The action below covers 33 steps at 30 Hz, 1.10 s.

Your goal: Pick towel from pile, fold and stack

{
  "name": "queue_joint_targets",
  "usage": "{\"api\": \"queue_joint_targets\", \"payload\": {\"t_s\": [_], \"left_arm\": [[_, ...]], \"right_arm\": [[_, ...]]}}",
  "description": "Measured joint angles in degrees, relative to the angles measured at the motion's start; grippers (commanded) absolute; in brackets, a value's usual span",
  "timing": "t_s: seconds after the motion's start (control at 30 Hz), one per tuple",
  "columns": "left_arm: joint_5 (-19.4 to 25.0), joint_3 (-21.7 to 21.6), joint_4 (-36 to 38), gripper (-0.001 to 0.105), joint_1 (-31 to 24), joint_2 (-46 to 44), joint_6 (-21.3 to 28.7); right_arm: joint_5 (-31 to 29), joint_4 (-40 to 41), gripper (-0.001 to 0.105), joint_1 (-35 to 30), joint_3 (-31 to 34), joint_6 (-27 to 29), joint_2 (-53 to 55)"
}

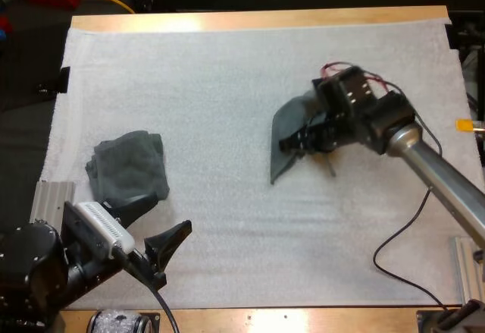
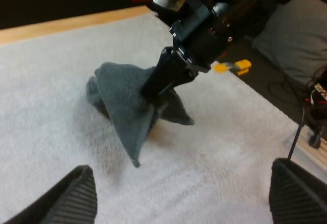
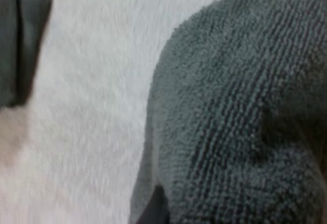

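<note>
Grips towel (image 1: 286, 139) in right jaws, raised to hang for folding. Holds left jaws released near pile (image 1: 127, 168), ready.

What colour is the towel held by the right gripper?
The towel is dark grey-green, with a ribbed, looped weave; the right wrist view shows it best.

Wooden tabletop (image 1: 258, 19), white mat (image 1: 227, 219) laid over it.
Mat covers nearly all; bare wood shows along far and near edges. One folded towel (image 1: 127, 168), dark grey-green, lies on the mat near its left edge.
</note>
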<state>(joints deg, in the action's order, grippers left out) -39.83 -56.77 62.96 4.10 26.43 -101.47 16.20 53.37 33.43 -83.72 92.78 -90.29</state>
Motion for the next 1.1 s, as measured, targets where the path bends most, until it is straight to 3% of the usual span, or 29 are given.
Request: {"api": "queue_joint_targets", "payload": {"t_s": [0.4, 0.63, 0.73, 0.93, 1.0, 1.1], "left_arm": [[0.00, 0.00, 0.03, 0.069, 0.00, 0.00, 0.00], [0.00, 0.00, 1.37, 0.069, 0.00, 0.00, 0.00], [0.00, 0.00, 1.88, 0.069, 0.00, 0.00, 0.00], [0.00, 0.00, 3.22, 0.069, 0.00, 0.00, 0.00], [0.00, 0.00, 3.23, 0.069, 0.00, 0.00, 0.00], [0.00, 0.00, 3.29, 0.069, 0.00, 0.00, 0.00]], "right_arm": [[-9.85, 5.31, 0.003, 13.07, 0.12, 0.57, 0.03], [-12.20, 5.20, 0.003, 14.79, 0.12, 0.40, 0.03], [-12.19, 5.20, 0.016, 14.79, 0.12, -0.60, 0.03], [-9.12, 5.20, 0.074, 14.79, 0.12, -1.33, 0.03], [-6.45, 5.20, 0.081, 14.79, 0.12, -1.42, 0.03], [-2.27, 5.20, 0.081, 14.79, 0.12, -1.46, 0.03]]}}
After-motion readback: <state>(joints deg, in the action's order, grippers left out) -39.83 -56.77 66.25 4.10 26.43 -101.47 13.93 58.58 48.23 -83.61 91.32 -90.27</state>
